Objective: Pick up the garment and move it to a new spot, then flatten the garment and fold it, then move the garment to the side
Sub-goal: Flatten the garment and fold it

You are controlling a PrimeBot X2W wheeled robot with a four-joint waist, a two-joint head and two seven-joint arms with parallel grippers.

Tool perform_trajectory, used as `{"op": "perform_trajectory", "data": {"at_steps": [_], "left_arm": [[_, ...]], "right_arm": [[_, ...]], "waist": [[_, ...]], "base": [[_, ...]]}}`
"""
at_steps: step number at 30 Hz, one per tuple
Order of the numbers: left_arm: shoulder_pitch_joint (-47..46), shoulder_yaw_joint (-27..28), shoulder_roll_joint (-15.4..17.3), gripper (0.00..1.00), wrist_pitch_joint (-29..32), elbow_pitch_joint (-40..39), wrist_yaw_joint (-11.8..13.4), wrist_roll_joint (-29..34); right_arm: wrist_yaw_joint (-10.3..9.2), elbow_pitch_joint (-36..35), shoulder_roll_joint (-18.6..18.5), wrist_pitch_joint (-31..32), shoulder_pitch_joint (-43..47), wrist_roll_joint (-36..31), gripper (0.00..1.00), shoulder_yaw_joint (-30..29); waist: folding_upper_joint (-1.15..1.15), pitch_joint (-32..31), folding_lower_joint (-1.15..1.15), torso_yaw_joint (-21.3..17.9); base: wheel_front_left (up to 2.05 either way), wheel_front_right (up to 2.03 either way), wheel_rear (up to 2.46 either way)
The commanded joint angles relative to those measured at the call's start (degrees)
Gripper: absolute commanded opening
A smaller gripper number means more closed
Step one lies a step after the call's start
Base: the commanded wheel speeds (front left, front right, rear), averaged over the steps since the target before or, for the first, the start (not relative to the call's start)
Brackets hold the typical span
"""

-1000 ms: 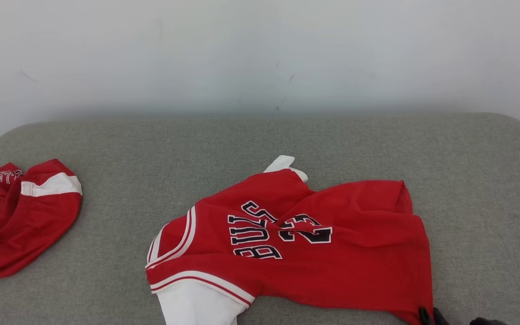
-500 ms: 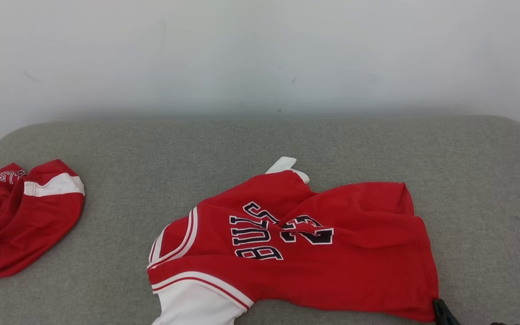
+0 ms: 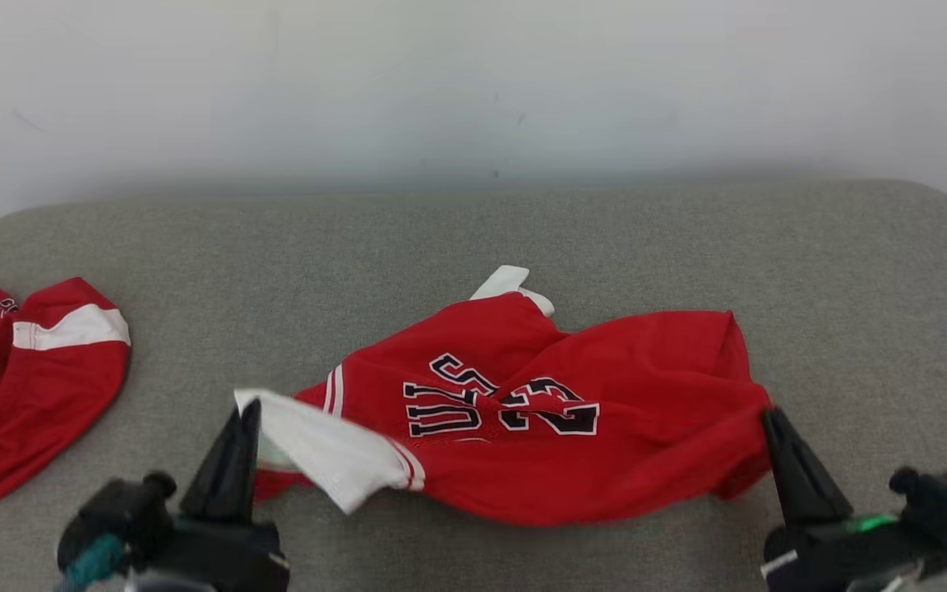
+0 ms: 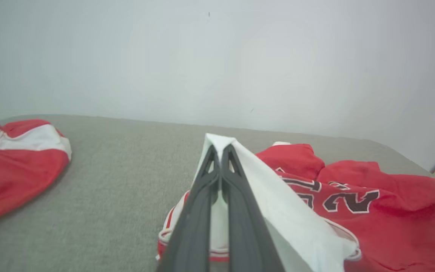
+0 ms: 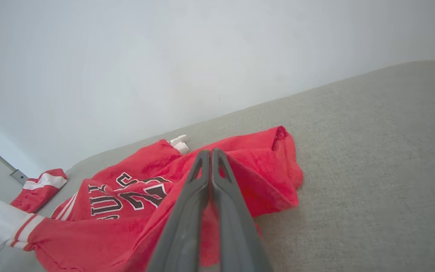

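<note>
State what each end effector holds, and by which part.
Both hold the red jersey: the left end effector pinches its white sleeve, the right end effector its red hem corner.

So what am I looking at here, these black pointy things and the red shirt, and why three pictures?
It is a two-armed robot. One picture comes from a camera on its head, the other two from cameras on its wrists, looking along each hand's two dark fingers. A red basketball jersey lies on a grey cushioned surface. The left hand is shut on the jersey's white sleeve; the right hand is shut on the red hem at the other end. The near edge is lifted. A second red garment lies off to the left, apart from the jersey.
</note>
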Motion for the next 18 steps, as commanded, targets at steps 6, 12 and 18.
{"op": "perform_trajectory", "data": {"at_steps": [6, 12, 18], "left_arm": [[-20.3, -5.6, 8.3, 0.0, 2.0, -0.2, 0.1, -2.5], [-43.9, -11.4, 14.1, 0.0, 6.6, 3.9, 0.1, -9.0], [-65.7, -15.6, 17.0, 0.0, 9.4, 11.5, 0.1, -14.8]], "right_arm": [[0.07, 1.1, -3.0, 0.0, -17.8, 4.8, 0.0, 3.1], [0.07, 7.7, -4.9, 3.2, -40.2, 9.7, 0.0, 4.6], [0.07, 15.2, -5.1, 7.9, -63.2, 12.6, 0.0, 6.4]], "waist": [[0.0, 6.6, 0.0, -1.3], [0.0, 15.4, 0.0, -1.9], [0.0, 22.6, 0.0, -2.4]], "base": [[0.0, 0.0, 0.0], [0.0, 0.0, 0.0], [0.0, 0.0, 0.0]]}}
